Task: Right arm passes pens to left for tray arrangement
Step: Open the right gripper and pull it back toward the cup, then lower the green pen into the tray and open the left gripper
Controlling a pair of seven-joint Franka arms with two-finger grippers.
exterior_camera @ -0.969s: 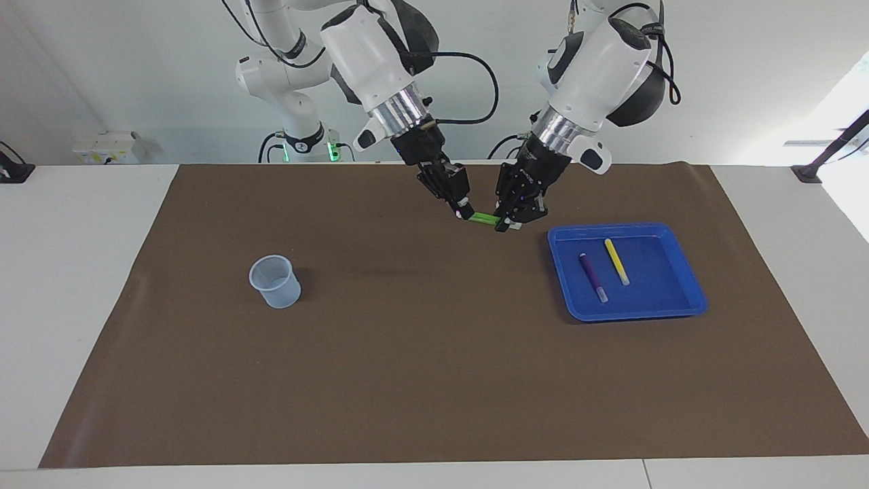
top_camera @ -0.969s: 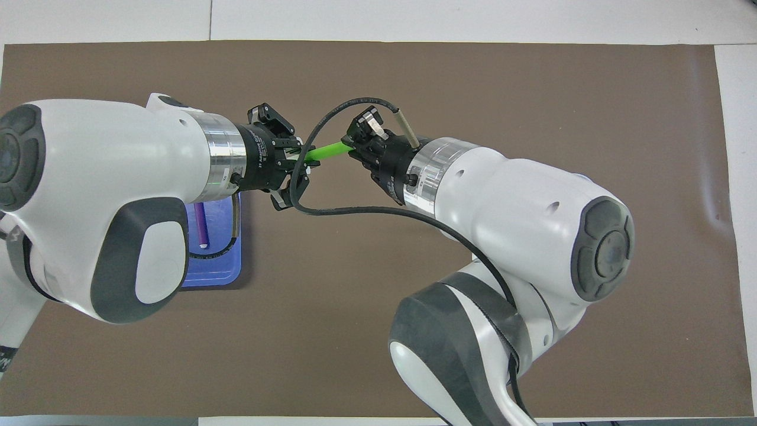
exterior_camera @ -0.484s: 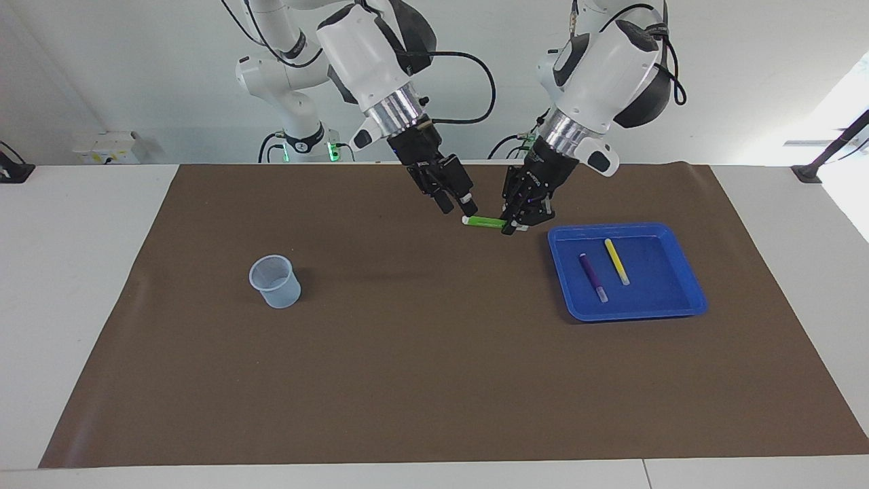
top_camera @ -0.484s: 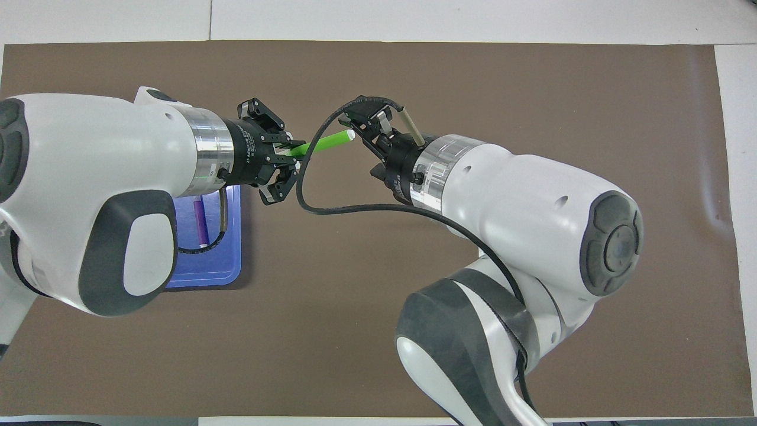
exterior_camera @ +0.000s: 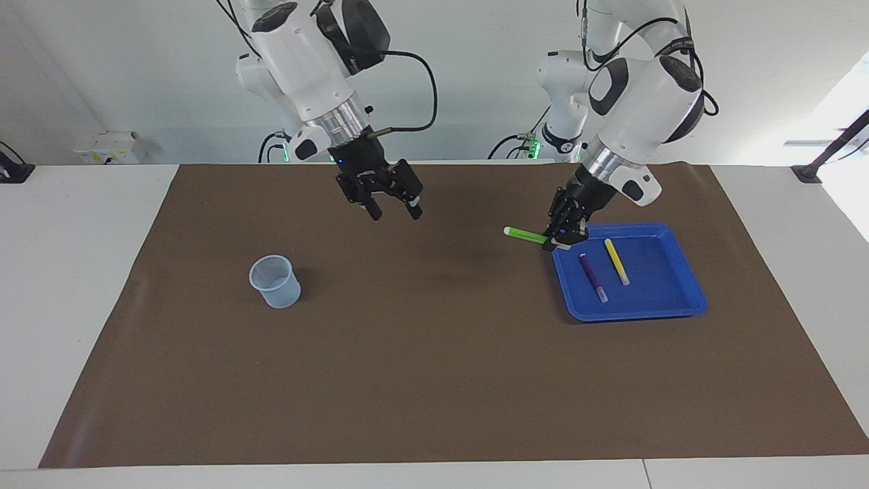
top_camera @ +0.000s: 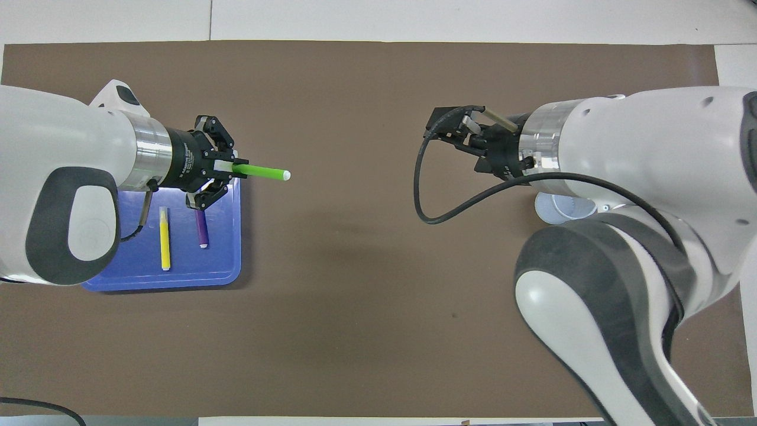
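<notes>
Green pen: light, stiff, pinched at one end

Green pen (exterior_camera: 527, 235) is up in the air, nearly level, over the brown mat (exterior_camera: 434, 353) at the blue tray's (exterior_camera: 638, 312) corner. Left hand (exterior_camera: 558, 240) is pinching it by one end; the whitish tip (top_camera: 285, 176) sticks out free toward the right arm's end of the counter.

Right hand (exterior_camera: 395, 210) hangs spread and empty over the mat, near the clear cup (exterior_camera: 275, 281).

Purple pen (exterior_camera: 592, 277) and yellow pen (exterior_camera: 616, 261) lie side by side in the tray, apart from each other.

Handling, by judgement: short plastic barrel, very light, rigid, smooth and round, so likely to roll or swivel in a grip. An end hold leaves it free to droop; a mid-barrel hold would steady it. Set it down low and parallel beside the purple pen to stop it rolling.
</notes>
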